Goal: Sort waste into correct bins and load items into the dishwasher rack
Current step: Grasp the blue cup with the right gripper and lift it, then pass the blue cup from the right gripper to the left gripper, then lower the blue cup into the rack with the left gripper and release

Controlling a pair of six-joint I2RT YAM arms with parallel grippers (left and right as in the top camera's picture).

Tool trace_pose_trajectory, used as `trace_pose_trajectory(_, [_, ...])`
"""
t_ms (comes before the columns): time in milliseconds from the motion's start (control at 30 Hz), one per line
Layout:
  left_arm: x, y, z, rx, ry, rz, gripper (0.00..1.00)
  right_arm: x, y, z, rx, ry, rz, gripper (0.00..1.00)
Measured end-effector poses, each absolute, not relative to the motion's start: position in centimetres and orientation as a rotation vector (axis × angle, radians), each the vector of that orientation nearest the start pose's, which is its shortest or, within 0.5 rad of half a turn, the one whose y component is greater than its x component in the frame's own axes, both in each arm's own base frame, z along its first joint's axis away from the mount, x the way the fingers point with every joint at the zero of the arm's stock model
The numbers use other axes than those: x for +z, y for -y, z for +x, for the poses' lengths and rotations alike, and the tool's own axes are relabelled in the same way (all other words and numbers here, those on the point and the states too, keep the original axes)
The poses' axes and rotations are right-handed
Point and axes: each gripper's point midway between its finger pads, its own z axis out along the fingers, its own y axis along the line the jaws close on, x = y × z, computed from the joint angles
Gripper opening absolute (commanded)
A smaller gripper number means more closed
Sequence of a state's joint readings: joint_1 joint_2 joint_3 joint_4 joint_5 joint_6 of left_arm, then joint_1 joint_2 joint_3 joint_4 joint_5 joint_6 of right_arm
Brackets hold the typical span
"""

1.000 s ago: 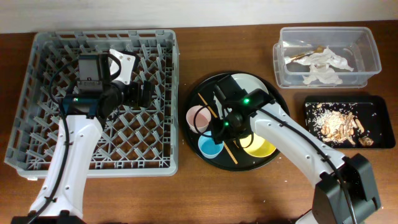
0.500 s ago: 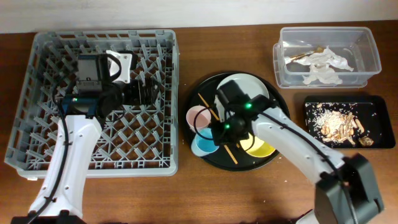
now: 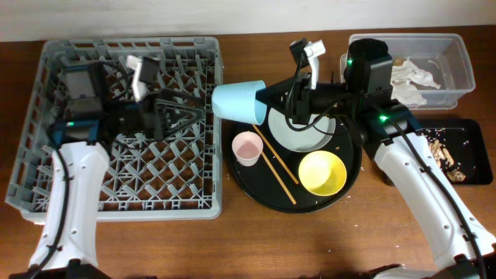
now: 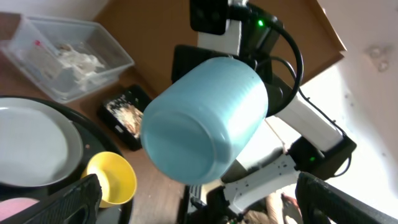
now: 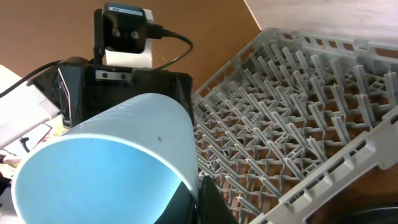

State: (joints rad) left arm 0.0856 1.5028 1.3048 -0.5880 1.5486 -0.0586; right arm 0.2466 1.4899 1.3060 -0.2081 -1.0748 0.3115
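Over the brown table, our right claw clenches the blue cup sideways beside the rack, base toward our left claw, which is spread wide, likely for a handover.

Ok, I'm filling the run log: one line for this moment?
step: loading cup | right end effector: shut on light-blue cup, held sideways at dishwasher rack edge | left end effector: open over rack

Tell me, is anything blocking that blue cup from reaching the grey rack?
Nothing solid: the light-blue cup hangs at the rack's right edge. Only the left gripper, jaws open, sits over the pegs facing it.
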Motion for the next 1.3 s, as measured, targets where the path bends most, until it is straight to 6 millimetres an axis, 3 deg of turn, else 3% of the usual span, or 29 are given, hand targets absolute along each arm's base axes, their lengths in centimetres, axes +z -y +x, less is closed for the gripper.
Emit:
trace_pose_trajectory(100, [32.7,17.1,31.7,-1.767,-1.798,0.690,0.99,33.2,-25.1,34.3,1.421,-1.856,-0.713,0.04])
trace_pose_trajectory(233, [32.7,17.5,31.6,-1.770,-1.788,0.710,0.99,31.8,-29.0,33.5,1.491,-1.831,-0.818,0.04])
trace_pose_trajectory(300, [32.7,17.5,31.6,-1.770,-1.788,0.711,0.89,30.7,-29.7,34.2,1.513,-1.845,-0.807,0.04])
trace_pose_trajectory(333, [32.7,17.5,31.6,-1.767,-1.787,0.713,0.80,30.5,-29.9,34.5,1.525,-1.847,-0.802,0.04])
trace_pose_trajectory(467, [32.5,17.5,31.8,-1.754,-1.792,0.711,0.58,30.9,-30.0,34.4,1.540,-1.821,-0.817,0.04])
trace_pose_trajectory(500, [32.6,17.5,31.8,-1.751,-1.787,0.716,0.57,31.1,-30.1,34.4,1.543,-1.814,-0.816,0.16])
trace_pose_trajectory(533, [32.6,17.5,31.8,-1.752,-1.785,0.717,0.57,31.1,-30.1,34.4,1.544,-1.815,-0.813,0.34])
trace_pose_trajectory(567, [32.6,17.5,31.8,-1.754,-1.787,0.715,0.57,31.0,-30.1,34.8,1.531,-1.822,-0.794,0.61])
trace_pose_trajectory(633, [32.7,17.5,31.8,-1.748,-1.777,0.726,0.56,31.0,-29.9,35.3,1.511,-1.833,-0.765,0.77])
trace_pose_trajectory(700, [33.2,17.4,32.3,-1.688,-1.714,0.790,0.54,30.7,-29.2,35.8,1.504,-1.852,-0.739,0.82])
trace_pose_trajectory(767, [33.3,16.1,33.5,-1.604,-1.706,0.773,0.54,29.6,-26.2,37.7,1.471,-1.926,-0.624,0.90])
trace_pose_trajectory(800, [31.8,14.3,35.6,-1.483,-1.806,0.647,0.54,28.8,-23.3,39.4,1.427,-1.967,-0.534,0.95])
trace_pose_trajectory(867, [27.7,11.6,38.8,-1.206,-2.053,0.400,0.54,26.6,-19.8,40.0,1.393,-2.091,-0.404,0.97])
trace_pose_trajectory(900, [26.2,10.6,39.6,-1.096,-2.132,0.330,0.54,26.1,-19.2,40.1,1.380,-2.118,-0.377,0.98])
trace_pose_trajectory(933, [23.7,9.6,39.2,-0.944,-2.309,0.219,0.54,24.9,-18.1,40.2,1.338,-2.174,-0.324,0.99])
trace_pose_trajectory(1000, [21.2,10.3,37.3,-0.638,-2.535,0.229,0.54,22.8,-16.6,40.4,1.240,-2.273,-0.239,1.00])
trace_pose_trajectory(1033, [21.1,10.6,36.6,-0.499,-2.581,0.264,0.54,22.1,-16.2,40.4,1.201,-2.310,-0.209,1.00])
trace_pose_trajectory(1100, [19.3,11.1,33.4,-0.232,-2.730,0.351,0.54,20.8,-15.5,40.2,1.132,-2.374,-0.175,1.00])
trace_pose_trajectory(1133, [18.5,10.5,32.3,-0.118,-2.788,0.343,0.54,20.3,-15.2,40.1,1.107,-2.398,-0.160,1.00])
trace_pose_trajectory(1200, [16.9,8.9,31.5,0.007,-2.888,0.272,0.54,19.8,-14.9,40.0,1.081,-2.424,-0.141,1.00])
trace_pose_trajectory(1300, [13.7,8.7,31.8,0.059,-2.993,0.255,0.54,19.5,-14.8,39.8,1.069,-2.438,-0.143,1.00])
